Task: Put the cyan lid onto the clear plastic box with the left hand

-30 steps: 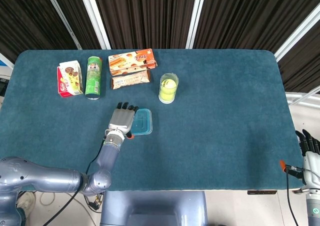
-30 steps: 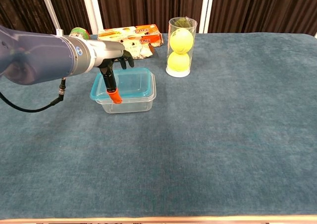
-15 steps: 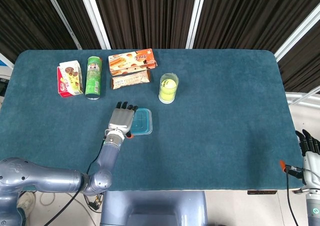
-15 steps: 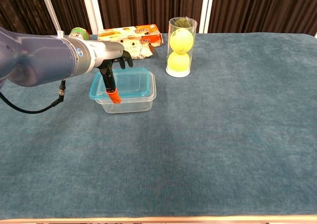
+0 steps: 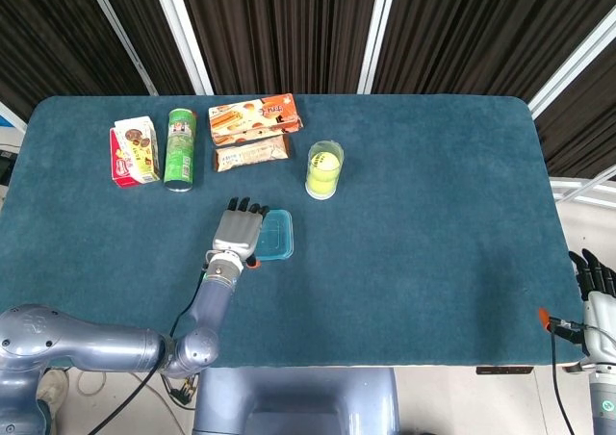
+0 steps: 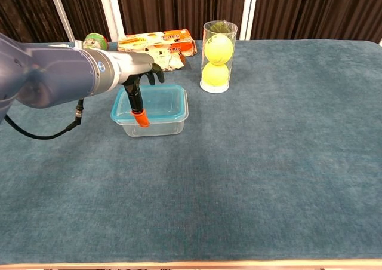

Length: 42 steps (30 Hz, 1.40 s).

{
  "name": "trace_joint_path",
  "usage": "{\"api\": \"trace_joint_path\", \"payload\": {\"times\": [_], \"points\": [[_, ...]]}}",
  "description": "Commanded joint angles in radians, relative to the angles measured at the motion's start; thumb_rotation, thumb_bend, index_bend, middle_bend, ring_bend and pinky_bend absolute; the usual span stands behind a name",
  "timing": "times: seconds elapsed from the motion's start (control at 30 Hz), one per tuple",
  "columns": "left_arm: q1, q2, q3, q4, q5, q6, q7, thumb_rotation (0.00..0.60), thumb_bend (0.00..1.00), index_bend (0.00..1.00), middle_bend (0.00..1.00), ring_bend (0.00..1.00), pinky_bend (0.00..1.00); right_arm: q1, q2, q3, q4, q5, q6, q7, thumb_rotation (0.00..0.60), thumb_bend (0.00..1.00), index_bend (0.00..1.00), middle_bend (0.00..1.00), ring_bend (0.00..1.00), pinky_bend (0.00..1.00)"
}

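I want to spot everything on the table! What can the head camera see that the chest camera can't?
Only the head view shows the red-and-white carton, the whole green can and the right hand off the table's edge. Only the chest view shows two balls stacked in the tube and the box's clear walls. Both show the left hand over the cyan lid on the box, and the orange snack box.

A table covered in dark teal cloth fills the middle of the head view, backed across the top of the frame by dark pleated curtains crossed by slanted white bars, with pale floor showing at the right edge.
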Motion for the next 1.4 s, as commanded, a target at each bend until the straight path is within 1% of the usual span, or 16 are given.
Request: {"api": "trace_joint_path", "payload": {"times": [0.03,0.83,1.13,1.4], "points": [[0.001,-0.002,0.000,0.002,-0.001,0.002,0.004,0.600,0.25,0.15,0.43,0.01,0.00,0.000,0.000,0.000,0.000,0.000,0.000,0.000,0.600,0.29,0.10,0.00,0.00,0.00],[0.022,-0.005,-0.006,0.012,0.018,-0.008,0.008,0.600,0.24,0.14,0.43,0.01,0.00,0.000,-0.001,0.000,-0.001,0.002,0.000,-0.003,0.600,0.29,0.10,0.00,0.00,0.00],[0.025,-0.018,-0.004,0.017,0.026,0.001,0.013,0.600,0.24,0.14,0.43,0.01,0.00,0.001,0.000,0.000,-0.002,0.003,-0.001,-0.001,0.600,0.29,0.10,0.00,0.00,0.00],[0.027,-0.024,-0.014,0.004,0.027,0.015,0.015,0.600,0.24,0.13,0.43,0.01,0.00,0.001,0.000,0.000,-0.002,0.004,-0.002,-0.002,0.600,0.29,0.10,0.00,0.00,0.00]]}}
